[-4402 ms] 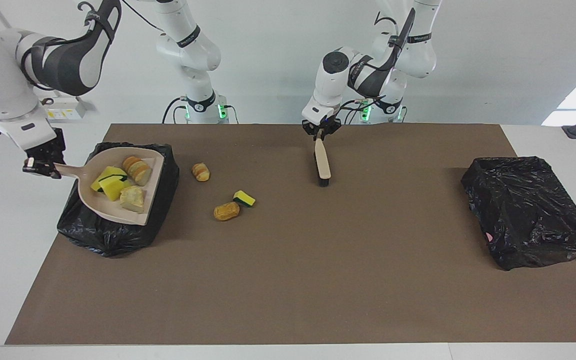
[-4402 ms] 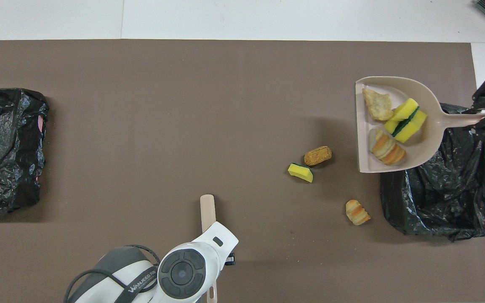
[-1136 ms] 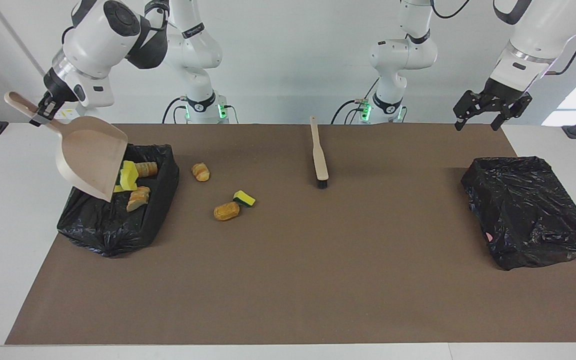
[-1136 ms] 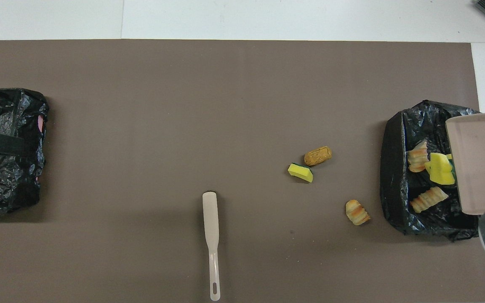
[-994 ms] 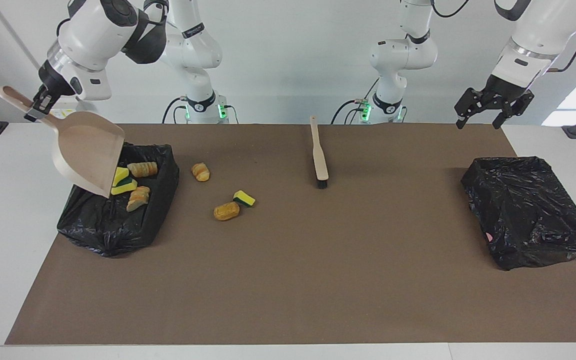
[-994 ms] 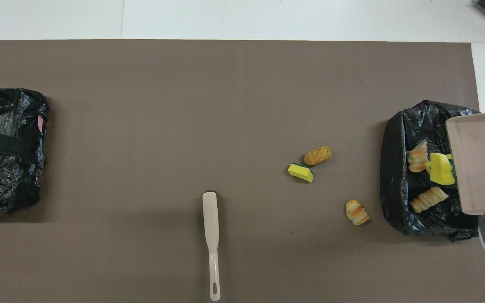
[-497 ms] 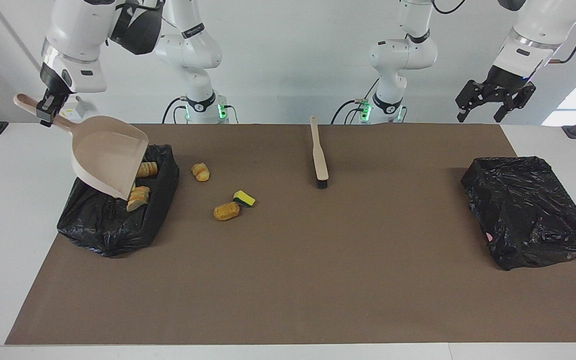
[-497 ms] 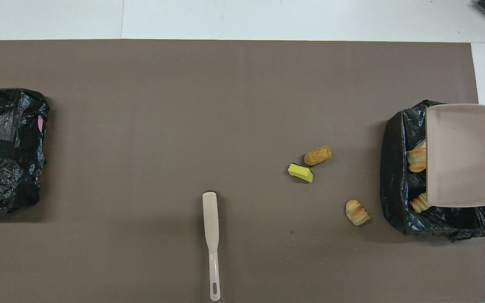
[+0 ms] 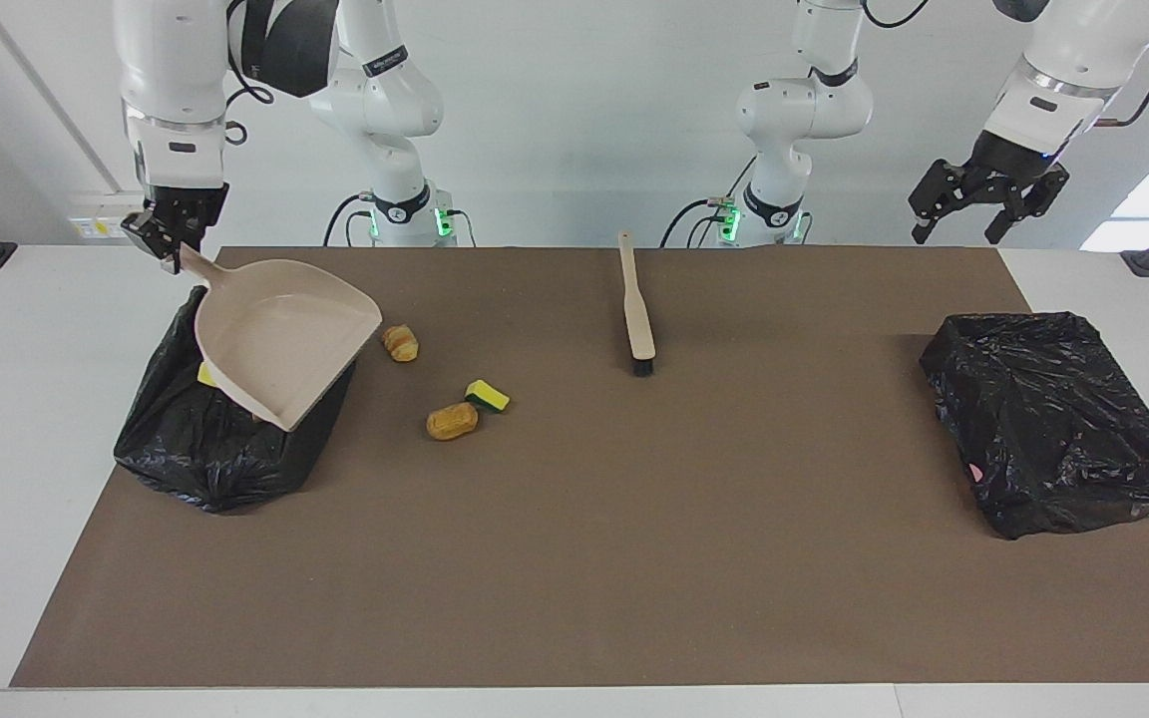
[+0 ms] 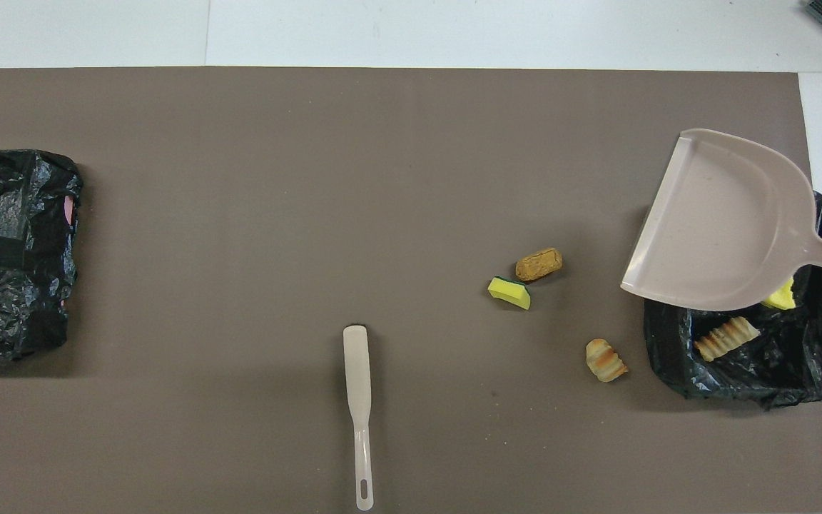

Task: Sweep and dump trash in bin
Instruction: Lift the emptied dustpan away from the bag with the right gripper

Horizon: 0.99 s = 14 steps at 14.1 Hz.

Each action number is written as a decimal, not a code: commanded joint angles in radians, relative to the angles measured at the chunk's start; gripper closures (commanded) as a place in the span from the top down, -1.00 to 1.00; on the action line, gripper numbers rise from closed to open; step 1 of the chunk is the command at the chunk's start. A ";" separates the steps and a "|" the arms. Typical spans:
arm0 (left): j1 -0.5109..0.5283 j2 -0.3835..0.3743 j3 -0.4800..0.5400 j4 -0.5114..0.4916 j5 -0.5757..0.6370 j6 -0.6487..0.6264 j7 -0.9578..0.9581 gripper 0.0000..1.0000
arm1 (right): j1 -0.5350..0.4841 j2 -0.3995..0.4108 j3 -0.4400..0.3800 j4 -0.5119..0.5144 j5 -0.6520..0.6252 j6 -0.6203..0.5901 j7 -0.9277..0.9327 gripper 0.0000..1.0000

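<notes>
Trash is lying in two places: a yellow sponge chunk [image 10: 780, 296] and a ridged bread piece [image 10: 726, 337] are sitting inside the black-lined bin [image 9: 205, 454] at my right arm's end of the table [image 9: 574, 558], and three bits are resting on the table beside that bin. Of those, a striped bread piece [image 9: 400, 342] is lying just beside the bin, and a green-faced sponge chunk [image 9: 487, 396] is touching a golden-brown bread piece [image 9: 452, 421], both farther from me. My right claw [image 9: 174, 234] is clenching the handle of the beige dustpan [image 9: 280, 334], holding it over the bin with its pan showing bare. My left claw [image 9: 985, 189] is hanging released, waiting in the air above a second black-lined bin [image 9: 1053, 419]. The brush [image 9: 636, 304] is lying on the table between my two arms.
</notes>
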State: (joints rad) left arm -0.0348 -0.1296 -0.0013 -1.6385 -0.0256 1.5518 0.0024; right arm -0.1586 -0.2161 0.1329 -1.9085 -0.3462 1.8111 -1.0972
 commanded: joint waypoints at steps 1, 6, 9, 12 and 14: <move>0.006 -0.004 -0.003 0.009 0.012 -0.021 0.008 1.00 | 0.054 0.017 0.004 0.008 0.073 -0.029 0.216 -1.00; 0.006 -0.004 -0.003 0.009 0.012 -0.021 0.007 1.00 | 0.111 0.078 0.005 0.009 0.205 -0.015 0.569 -1.00; 0.006 -0.002 -0.003 0.009 0.012 -0.021 0.007 1.00 | 0.194 0.127 0.010 0.022 0.300 -0.007 0.832 -1.00; 0.006 -0.004 -0.005 0.009 0.012 -0.021 0.007 1.00 | 0.301 0.187 0.011 0.046 0.366 0.039 1.098 -1.00; 0.006 -0.002 -0.003 0.009 0.012 -0.019 0.007 1.00 | 0.378 0.240 0.011 0.068 0.375 0.095 1.254 -1.00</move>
State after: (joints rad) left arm -0.0348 -0.1297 -0.0013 -1.6385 -0.0256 1.5517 0.0024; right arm 0.1712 -0.0357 0.1479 -1.8892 -0.0005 1.8706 0.0379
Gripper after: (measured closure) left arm 0.000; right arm 0.687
